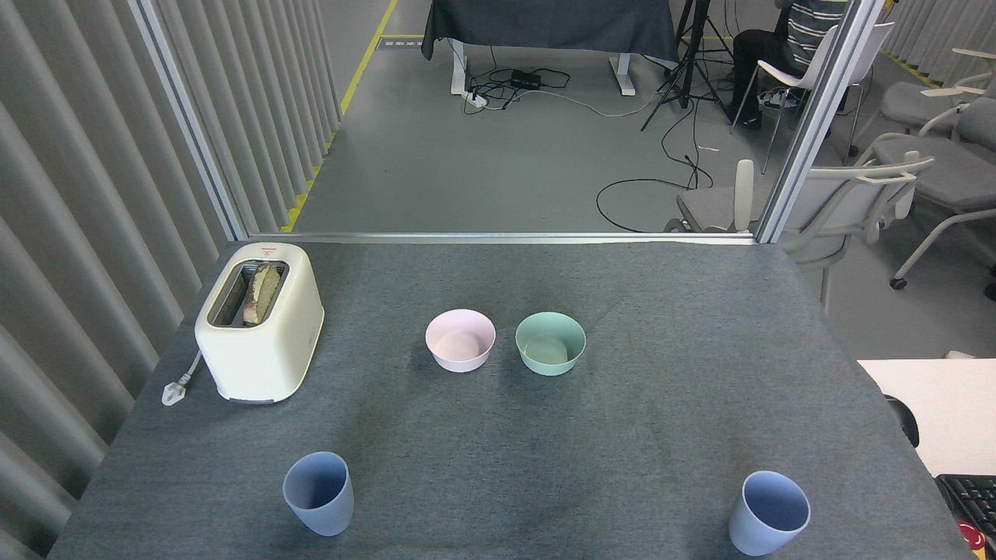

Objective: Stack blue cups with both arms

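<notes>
Neither robot arm appears in the head view, so the state of either set of jaws cannot be told, and nothing is being held or touched.

A desk (638,435) covered in dark grey felt-like cloth fills the lower half of the view. Two blue cups stand upright on it near the front edge, well apart from each other. The left blue cup (318,493) is at the front left; the right blue cup (768,512) is at the front right, close to the desk's right edge. Both have their open mouths facing up and look empty.

Farther back, near the middle of the desk, a pink bowl (461,340) and a mint-green bowl (550,343) sit side by side, just apart, the pink one on the left. At the back left stands a cream toaster (260,320) with slices of bread (261,292) in its slot; its plug (174,389) lies on the cloth just beside it.

Behind the desk, a metal frame (817,117) borders a grey floor with loose black cables (646,187). Ribbed grey panels (93,194) line the left side. White-framed chairs (871,187) stand at the right, and a seated person (786,39) is partly visible at the top right. A keyboard corner (969,498) shows at the lower right edge.
</notes>
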Available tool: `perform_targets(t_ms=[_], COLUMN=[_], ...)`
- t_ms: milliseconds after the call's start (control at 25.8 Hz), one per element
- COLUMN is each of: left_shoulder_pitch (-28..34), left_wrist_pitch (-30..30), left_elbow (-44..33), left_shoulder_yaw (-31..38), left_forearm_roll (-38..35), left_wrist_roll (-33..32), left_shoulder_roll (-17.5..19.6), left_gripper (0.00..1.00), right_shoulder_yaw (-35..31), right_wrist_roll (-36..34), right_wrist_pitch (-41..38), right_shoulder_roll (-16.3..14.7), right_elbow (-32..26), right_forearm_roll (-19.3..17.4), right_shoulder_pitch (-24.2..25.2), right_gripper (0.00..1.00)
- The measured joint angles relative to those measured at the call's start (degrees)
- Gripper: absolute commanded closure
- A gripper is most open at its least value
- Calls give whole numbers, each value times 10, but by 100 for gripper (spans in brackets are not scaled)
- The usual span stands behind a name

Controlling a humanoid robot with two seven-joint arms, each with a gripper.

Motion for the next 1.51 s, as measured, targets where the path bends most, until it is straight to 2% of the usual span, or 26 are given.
perform_targets(t_ms=[387, 542, 775, 930, 1162, 1511], left_shoulder_pitch=[-5, -18, -53, -72, -94, -129], left_wrist_pitch=[-2, 0, 6, 6, 6, 7], left_elbow=[19, 37, 58, 78, 106, 121], left_shoulder_yaw=[0, -1, -4, -9, -11, -14], left_forearm_roll=[20, 59, 70, 58, 1, -13], left_wrist_roll=[-1, -1, -10, -28, -35, -40], left_shoulder_roll=[-3, -12, -13, -11, -10, -16], left_gripper=[0, 0, 0, 0, 0, 0], right_shoulder_yaw=[2, -1, -2, -2, -2, -4], right_wrist_roll=[1, 2, 2, 2, 5, 2], right_wrist_pitch=[-1, 1, 3, 3, 3, 3], right_shoulder_roll=[0, 1, 1, 2, 1, 2], right_elbow=[1, 1, 3, 3, 4, 5], right_forearm_roll=[1, 2, 2, 1, 1, 1], right_shoulder_pitch=[-1, 0, 0, 0, 0, 0], right_gripper=[0, 0, 0, 0, 0, 0])
